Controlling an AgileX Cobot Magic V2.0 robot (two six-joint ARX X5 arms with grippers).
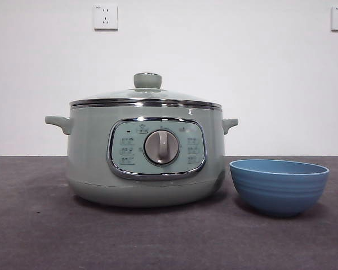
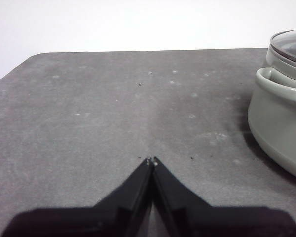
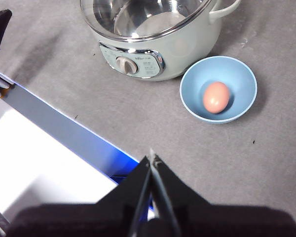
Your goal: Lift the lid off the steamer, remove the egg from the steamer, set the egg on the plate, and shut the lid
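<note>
Both arms wait clear of the work. The left gripper (image 2: 151, 160) hovers low over bare grey table (image 2: 113, 113), jaws pressed together on nothing, with the steamer (image 2: 281, 133) at the right edge of its view. The right gripper (image 3: 152, 158) hangs high, pointing down, jaws likewise together and empty. In its view the egg (image 3: 216, 97) lies in the plate (image 3: 241, 79), just beside the steamer. In the front view the lid (image 1: 147, 93) sits on the steamer at frame centre, the plate at lower right.
</note>
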